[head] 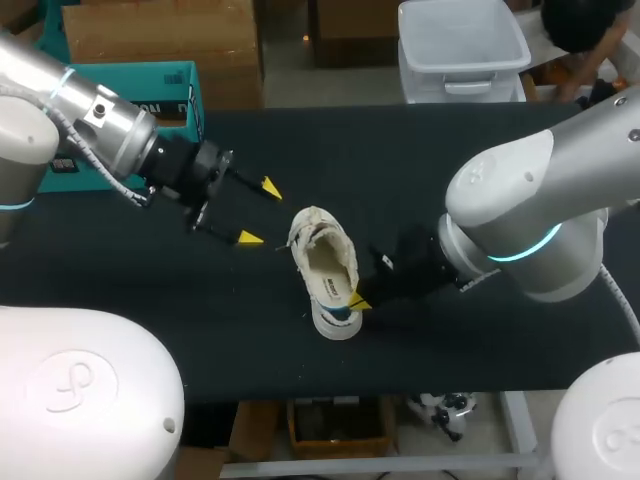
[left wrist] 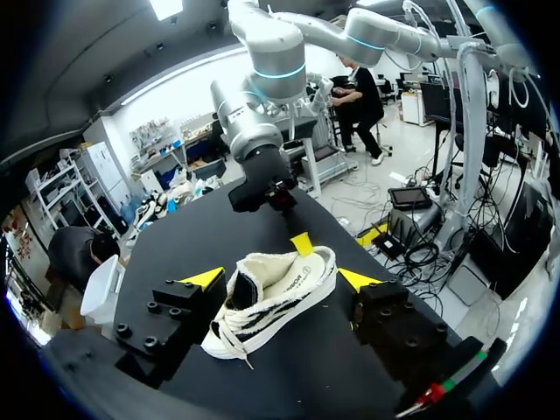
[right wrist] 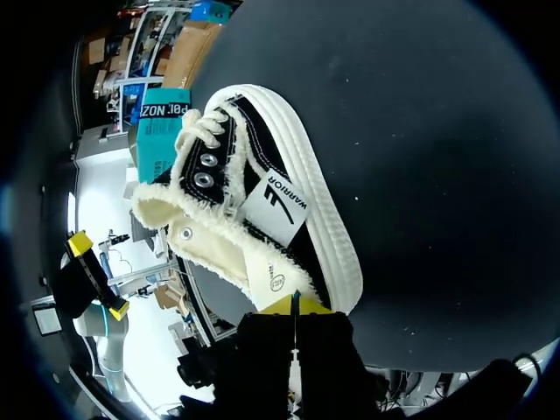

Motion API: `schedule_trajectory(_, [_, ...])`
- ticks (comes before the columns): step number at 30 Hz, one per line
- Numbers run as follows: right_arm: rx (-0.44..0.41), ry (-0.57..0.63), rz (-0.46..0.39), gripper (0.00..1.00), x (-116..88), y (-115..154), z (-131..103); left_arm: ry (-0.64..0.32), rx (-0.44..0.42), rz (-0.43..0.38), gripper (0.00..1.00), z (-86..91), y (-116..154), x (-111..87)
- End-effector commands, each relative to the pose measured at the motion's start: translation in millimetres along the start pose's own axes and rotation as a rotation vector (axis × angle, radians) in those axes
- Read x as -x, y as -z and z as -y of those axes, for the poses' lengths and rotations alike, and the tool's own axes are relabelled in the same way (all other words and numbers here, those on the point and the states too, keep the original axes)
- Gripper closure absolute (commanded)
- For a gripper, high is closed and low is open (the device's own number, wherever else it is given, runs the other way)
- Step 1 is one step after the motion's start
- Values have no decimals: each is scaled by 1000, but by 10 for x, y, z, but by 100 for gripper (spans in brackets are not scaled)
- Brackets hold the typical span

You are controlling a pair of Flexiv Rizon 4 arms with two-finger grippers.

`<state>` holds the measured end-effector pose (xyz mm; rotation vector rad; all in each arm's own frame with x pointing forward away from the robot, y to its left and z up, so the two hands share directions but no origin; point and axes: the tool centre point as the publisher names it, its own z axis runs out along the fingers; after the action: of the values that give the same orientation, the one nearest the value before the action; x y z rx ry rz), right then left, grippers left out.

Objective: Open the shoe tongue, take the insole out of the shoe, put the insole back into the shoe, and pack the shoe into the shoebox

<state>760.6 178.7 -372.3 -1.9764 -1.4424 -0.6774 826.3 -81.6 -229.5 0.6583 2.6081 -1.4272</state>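
A black matte surface (head: 400, 150) fills the scene, evenly lit from above, its near edge over a pale frame (head: 400, 462).

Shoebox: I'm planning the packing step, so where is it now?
In the head view, the teal cardboard shoebox sits at the table's far left corner, behind the left gripper, apart from the black-and-white fleece-lined shoe.

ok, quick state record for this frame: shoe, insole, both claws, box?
shoe: upright on its sole, mid-table, heel toward the robot
insole: inside the shoe
left claw: open, beside the toe end, not touching
right claw: shut on the shoe's heel rim, as far as visible
teal box: far left, behind the left arm
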Motion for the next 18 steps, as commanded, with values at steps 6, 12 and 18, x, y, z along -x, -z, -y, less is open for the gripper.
schedule_trajectory(6, [83,126,49,100,-277,353,110,195,136,95,0,155,91,-90])
schedule_trajectory(12, [32,177,44,100,-271,266,58,337,215,104,0,204,97,-135])
schedule_trajectory(18, [31,164,70,100,-136,331,58,462,254,87,0,208,117,-188])
